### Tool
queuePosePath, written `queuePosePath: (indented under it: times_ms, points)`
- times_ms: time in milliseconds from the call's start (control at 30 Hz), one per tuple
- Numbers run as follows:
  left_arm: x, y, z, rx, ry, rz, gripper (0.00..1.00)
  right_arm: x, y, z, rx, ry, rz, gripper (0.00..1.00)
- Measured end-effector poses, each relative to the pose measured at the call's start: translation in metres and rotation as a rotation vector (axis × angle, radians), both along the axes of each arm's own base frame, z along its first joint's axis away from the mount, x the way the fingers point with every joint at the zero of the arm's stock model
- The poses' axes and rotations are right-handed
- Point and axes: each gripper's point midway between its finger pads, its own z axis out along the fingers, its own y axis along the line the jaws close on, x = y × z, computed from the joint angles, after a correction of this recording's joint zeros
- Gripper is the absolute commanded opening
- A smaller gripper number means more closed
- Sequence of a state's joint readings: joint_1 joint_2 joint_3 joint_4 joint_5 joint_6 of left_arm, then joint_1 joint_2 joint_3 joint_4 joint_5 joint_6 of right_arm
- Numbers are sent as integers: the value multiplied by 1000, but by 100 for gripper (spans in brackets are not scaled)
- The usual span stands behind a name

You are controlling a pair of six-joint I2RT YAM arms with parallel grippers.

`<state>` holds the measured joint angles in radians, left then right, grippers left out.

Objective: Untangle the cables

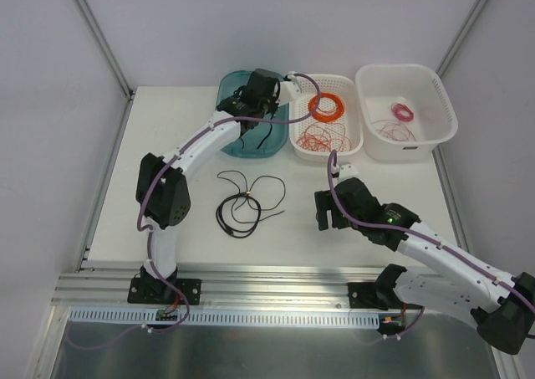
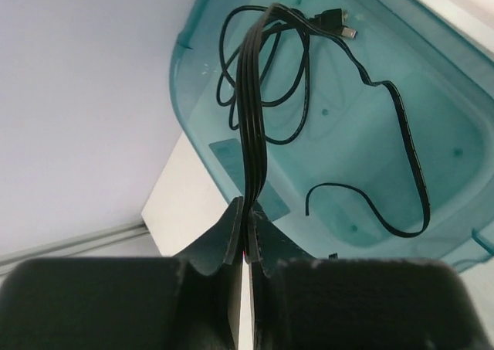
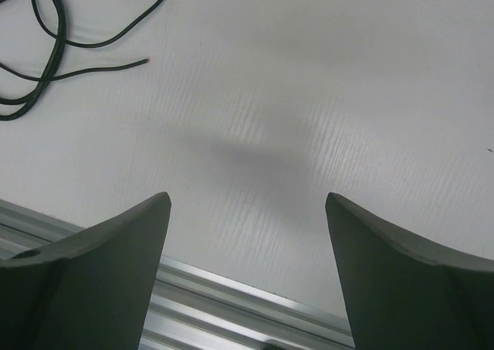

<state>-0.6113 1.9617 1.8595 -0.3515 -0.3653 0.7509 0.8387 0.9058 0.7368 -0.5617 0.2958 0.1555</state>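
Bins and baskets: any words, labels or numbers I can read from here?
No text reads in any view.
Teal bin: sticker on its wall, blurred.
Right white basket: dark label on its front, too small.
Black cord: no print visible.

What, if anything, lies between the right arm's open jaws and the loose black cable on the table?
Nothing visible does. Only bare white table separates the right gripper from the thin black cable, which lies to its left.
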Motion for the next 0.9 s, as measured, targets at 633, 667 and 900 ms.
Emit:
queuePosePath:
  times_ms: [633, 667, 900]
  points:
    - [14, 35, -119, -295, 304, 253, 37, 0, -1, 0, -1, -1, -2, 86]
    - [14, 42, -117, -319, 306, 281, 37, 0, -1, 1, 2, -3, -2, 86]
    - [-10, 70, -86, -510, 298, 432, 74, -2, -1, 10, 37, -25, -6, 86]
